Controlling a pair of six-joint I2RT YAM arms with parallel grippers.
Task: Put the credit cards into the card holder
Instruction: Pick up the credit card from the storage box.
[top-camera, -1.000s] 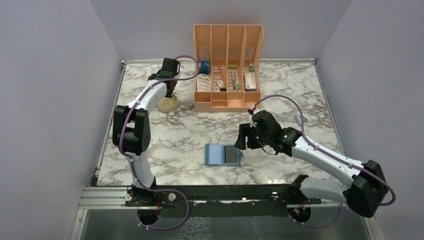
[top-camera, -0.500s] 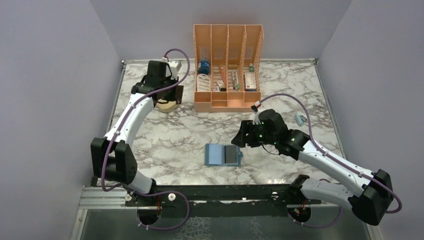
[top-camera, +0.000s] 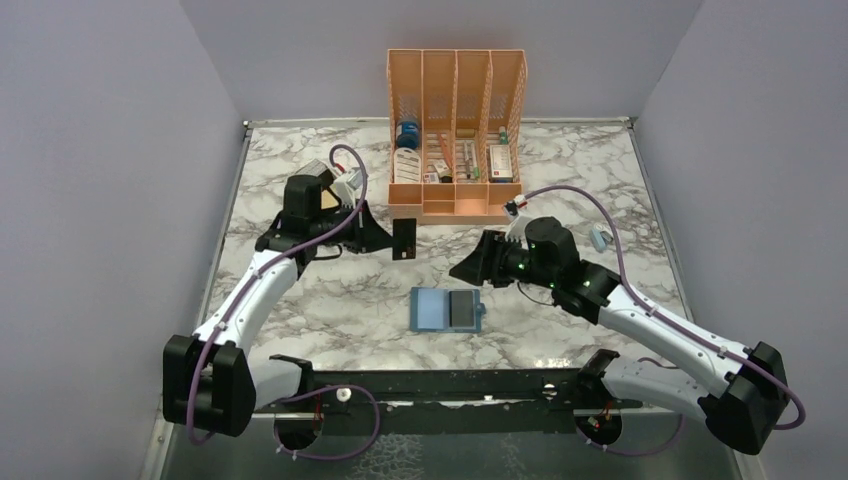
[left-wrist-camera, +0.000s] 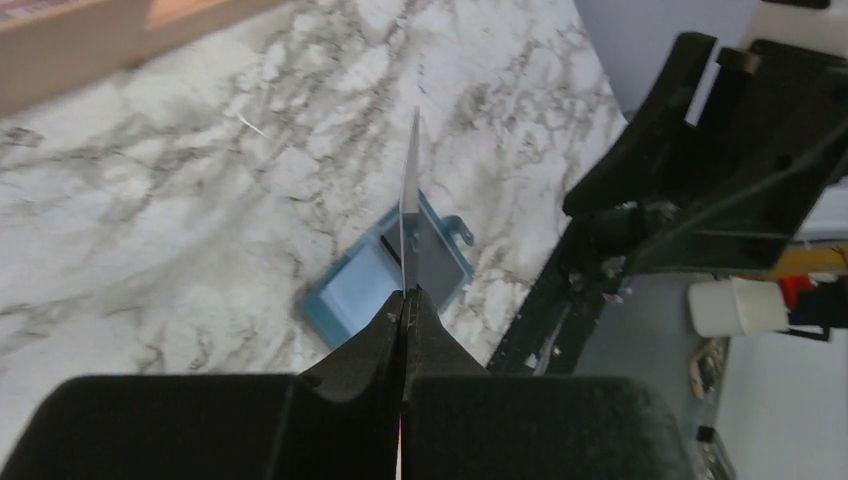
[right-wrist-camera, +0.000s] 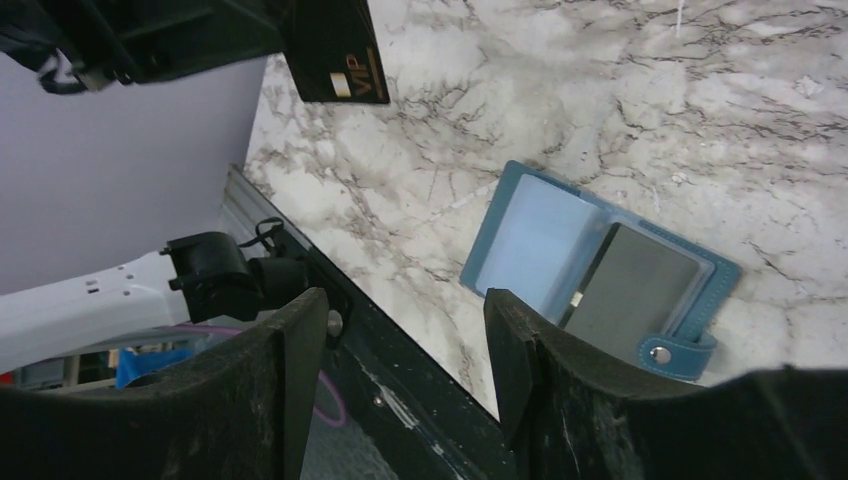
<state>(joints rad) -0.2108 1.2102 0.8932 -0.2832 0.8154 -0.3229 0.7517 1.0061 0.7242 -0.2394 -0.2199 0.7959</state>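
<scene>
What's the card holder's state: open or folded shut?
Open. The card holder lies spread flat, both inner panels face up, snap tab unfastened.

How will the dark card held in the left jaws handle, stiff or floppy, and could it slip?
Probably stiff: the card stands straight out of the left jaws, no droop. Likely light, being so thin edge-on. Only one end is pinched, so it might pivot or slip if pressed against the card holder.
</scene>
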